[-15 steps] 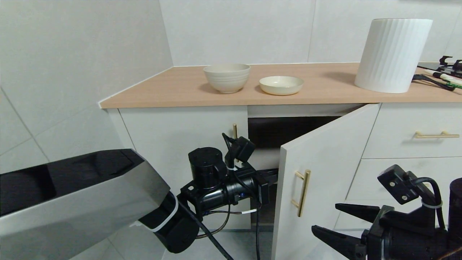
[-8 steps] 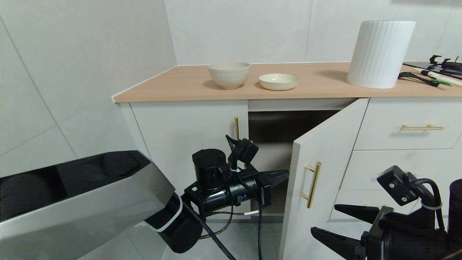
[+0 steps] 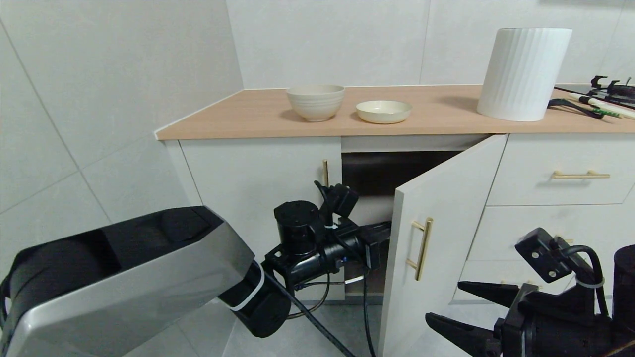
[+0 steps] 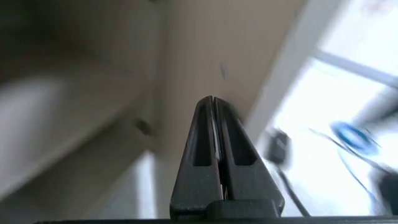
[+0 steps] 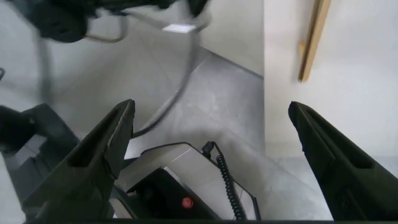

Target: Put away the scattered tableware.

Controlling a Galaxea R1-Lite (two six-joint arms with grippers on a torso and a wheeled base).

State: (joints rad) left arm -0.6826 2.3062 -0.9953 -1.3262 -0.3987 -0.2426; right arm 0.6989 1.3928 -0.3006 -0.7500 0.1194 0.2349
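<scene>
A cream bowl and a shallow cream dish sit side by side on the wooden countertop. Below them one cabinet door with a brass handle stands partly open, showing a dark inside. My left gripper is low at the opening, its tip just behind the door's free edge. In the left wrist view, the left gripper is shut and holds nothing. My right gripper hangs wide open near the floor in front of the door, the right gripper holding nothing.
A tall white ribbed container stands on the counter to the right, with several dark utensils beyond it. Drawers with brass handles lie right of the open door. A tiled wall closes the left side.
The head camera shifted after the oldest frame. Since half a second ago my left gripper has moved slightly in behind the door's edge, and that edge has swung slightly left. The right gripper has barely moved.
</scene>
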